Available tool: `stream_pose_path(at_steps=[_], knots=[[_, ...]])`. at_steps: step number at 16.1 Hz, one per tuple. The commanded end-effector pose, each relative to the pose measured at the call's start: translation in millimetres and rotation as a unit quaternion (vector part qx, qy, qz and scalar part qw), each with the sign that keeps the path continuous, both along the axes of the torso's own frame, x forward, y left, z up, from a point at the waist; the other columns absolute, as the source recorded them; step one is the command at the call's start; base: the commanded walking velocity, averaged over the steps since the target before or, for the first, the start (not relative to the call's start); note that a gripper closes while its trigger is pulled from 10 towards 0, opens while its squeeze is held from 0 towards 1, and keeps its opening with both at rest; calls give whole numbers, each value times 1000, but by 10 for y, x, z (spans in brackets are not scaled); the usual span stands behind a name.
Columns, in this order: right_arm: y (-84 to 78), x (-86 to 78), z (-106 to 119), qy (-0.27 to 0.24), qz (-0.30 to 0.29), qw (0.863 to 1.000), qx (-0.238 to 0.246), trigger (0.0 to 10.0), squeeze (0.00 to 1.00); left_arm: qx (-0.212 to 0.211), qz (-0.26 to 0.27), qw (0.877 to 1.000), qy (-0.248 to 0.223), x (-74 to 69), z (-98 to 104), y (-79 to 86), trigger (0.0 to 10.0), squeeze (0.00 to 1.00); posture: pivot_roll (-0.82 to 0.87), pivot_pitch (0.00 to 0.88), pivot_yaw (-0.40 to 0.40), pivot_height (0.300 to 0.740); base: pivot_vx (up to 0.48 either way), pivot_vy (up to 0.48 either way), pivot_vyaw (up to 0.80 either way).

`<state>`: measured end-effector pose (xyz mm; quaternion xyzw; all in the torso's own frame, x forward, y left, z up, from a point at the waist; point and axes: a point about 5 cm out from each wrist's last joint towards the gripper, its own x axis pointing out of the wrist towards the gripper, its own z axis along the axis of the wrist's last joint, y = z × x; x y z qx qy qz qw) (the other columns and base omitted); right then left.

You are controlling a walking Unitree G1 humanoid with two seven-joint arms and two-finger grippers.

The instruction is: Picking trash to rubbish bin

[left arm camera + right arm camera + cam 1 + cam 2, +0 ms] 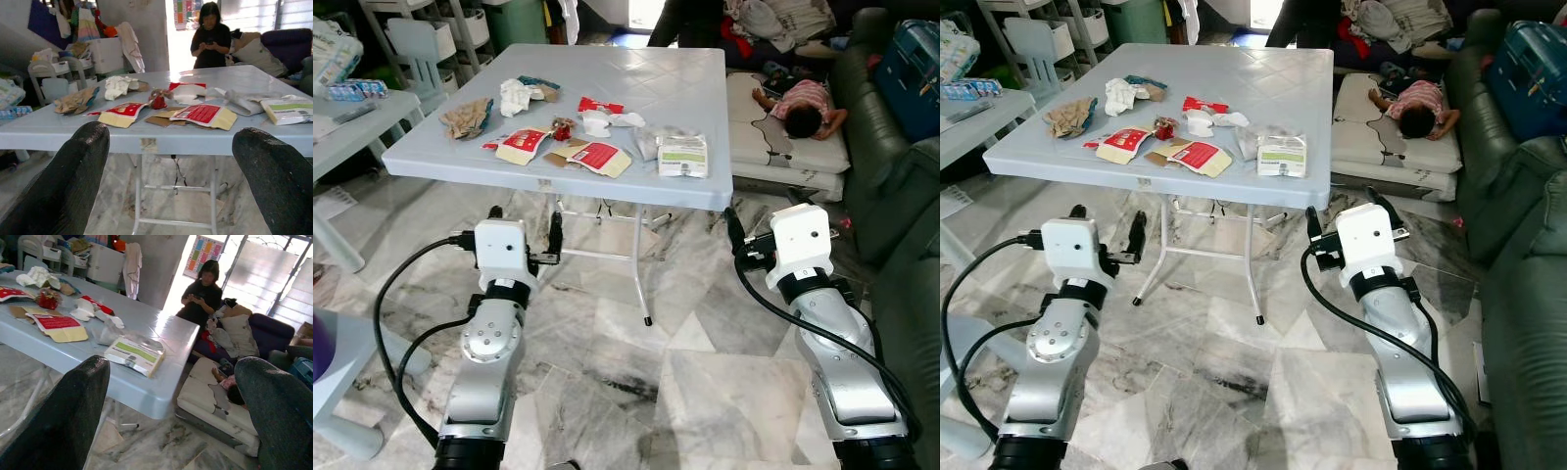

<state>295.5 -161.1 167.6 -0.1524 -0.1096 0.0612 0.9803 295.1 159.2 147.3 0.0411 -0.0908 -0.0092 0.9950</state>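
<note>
**Trash lay on the table while both grippers moved in front of it**

A light grey plastic folding table (705,117) stood in the upper middle of the frame, on a marbled stone floor (705,392). Trash was spread across the table top. At the left lay a crumpled brown paper wad (465,117). Beside it sat a scrunched white tissue (517,95). Lower down was a flat red and cream card packet (521,145). Next came a small red crumpled wrapper (563,128), and then a bigger red and cream card packet (599,157). Above that lay a red and white torn wrapper (605,113). At the right end of the row was a white pouch with a green label (682,156), close to the table's front edge.

The left gripper (524,235) hung in the lower left, in front of the table's front edge, with its two black fingers (68,181) spread wide and nothing between them. The right gripper (171,411) was in the lower right, near the table's corner. Its fingers were spread wide too and held nothing.

At the upper right, a small child in a pink top (803,103) lay on a white floor mattress (754,157). A person in black clothes (203,293) stood beyond the table.
</note>
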Motion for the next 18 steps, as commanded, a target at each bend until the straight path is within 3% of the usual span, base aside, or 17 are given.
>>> stream_pose_path(at_steps=[1, 8, 18], knots=[[10, -13, 20, -4, 2, 1000, 2, 10000, 0, -7, -2, 1000, 1, 9, 18, 31, 10000, 0, -35, 49, -36, 740, 0, 0, 0], [42, -24, 11, -5, 11, 1000, 0, 10000, 0, -27, -41, 999, 3, -18, 28, -33, 10000, 0, -24, 44, -34, 740, 403, 0, 0], [81, -42, -12, -1, 21, 1000, 2, 10000, 0, -22, -46, 999, 12, -32, -3, -54, 10000, 0, -23, 50, -34, 740, 469, 0, 0]])
